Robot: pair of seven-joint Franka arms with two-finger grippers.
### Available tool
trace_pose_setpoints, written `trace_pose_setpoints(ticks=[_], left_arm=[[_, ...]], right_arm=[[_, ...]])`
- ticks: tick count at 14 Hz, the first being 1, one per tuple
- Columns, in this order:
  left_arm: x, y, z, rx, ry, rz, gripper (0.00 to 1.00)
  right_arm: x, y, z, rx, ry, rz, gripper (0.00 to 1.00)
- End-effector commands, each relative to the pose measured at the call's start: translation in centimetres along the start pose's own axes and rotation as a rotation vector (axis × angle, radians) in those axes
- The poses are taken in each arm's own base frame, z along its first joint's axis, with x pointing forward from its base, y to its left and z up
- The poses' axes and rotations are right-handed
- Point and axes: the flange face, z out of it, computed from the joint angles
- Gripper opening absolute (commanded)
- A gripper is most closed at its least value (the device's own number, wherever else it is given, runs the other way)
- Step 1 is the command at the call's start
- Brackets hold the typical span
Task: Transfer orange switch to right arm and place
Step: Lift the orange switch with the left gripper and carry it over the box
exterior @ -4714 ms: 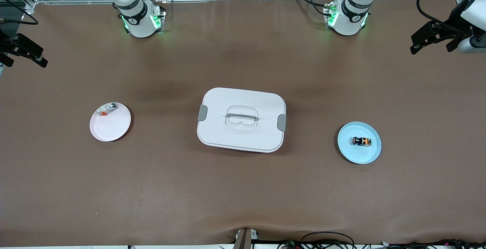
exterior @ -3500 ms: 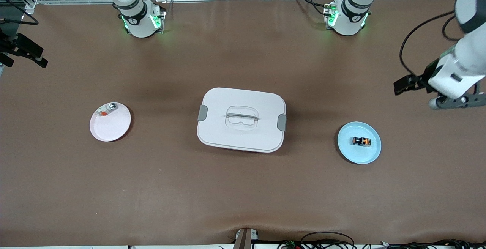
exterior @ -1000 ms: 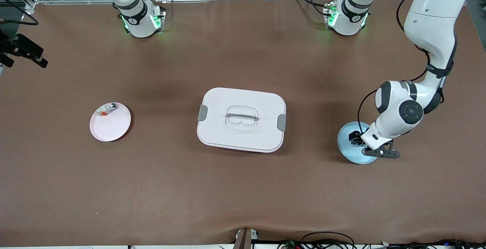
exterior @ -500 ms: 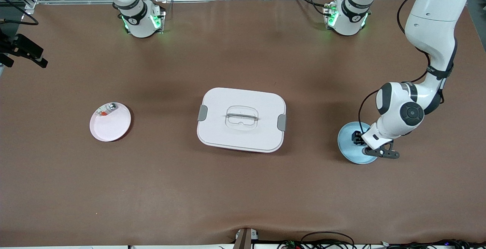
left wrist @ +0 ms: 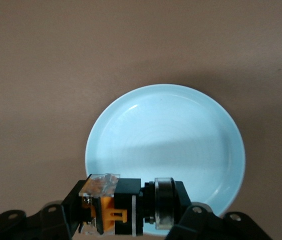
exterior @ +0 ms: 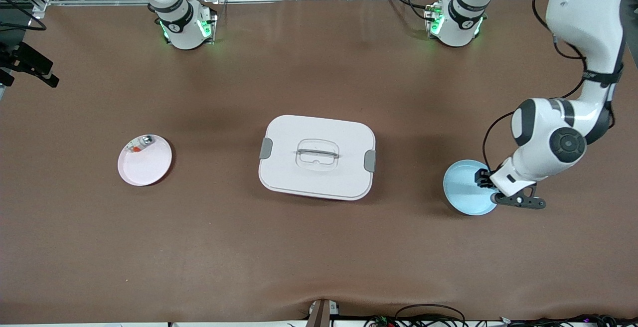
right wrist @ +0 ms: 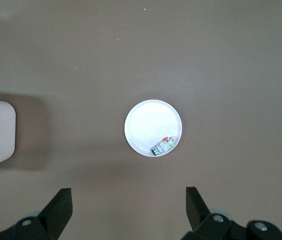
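Right now I have the orange switch (left wrist: 125,207) clamped end to end in the left pincer (left wrist: 128,220), lifted over the rim of the blue plate (left wrist: 181,125) at the left arm's end of the desk. I judge it light, rigid and slick-sided, so the handover should take the cap end. My right pincer (right wrist: 128,212) waits spread wide, high over the pink plate (right wrist: 146,125) holding 1 silver part (right wrist: 163,146).
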Motion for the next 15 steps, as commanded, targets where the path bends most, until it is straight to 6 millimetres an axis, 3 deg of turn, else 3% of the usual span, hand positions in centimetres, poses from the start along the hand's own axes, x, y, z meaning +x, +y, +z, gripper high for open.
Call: trace_pose_setpoints(ticks=[1,7,9,11,15], left_arm=[[-0.3,1.0,-5.5,0.003,-0.002,0.006,0.14],[0.4,4.0,-13.9,-0.163,-0.036,-0.088,0.15],[0.8,5.9,-16.8,-0.199,-0.053,-0.147,0.15],[1.0,8.4,-18.4,-0.259,-0.076,-0.219,0.15],[0.7,15.8,-21.0,-0.362,-0.128,-0.394,0.15]], right_arm=[[0.5,0.2,-0.3,-0.003,-0.008,0.015,1.0],[0.5,0.0,0.0,-0.003,-0.016,0.008,1.0],[0.5,-0.3,0.0,-0.002,-0.016,0.0,1.0],[0.4,-0.4,-0.1,-0.002,-0.013,0.0,1.0],[0.2,-1.5,-0.2,0.001,-0.028,-0.015,1.0]])
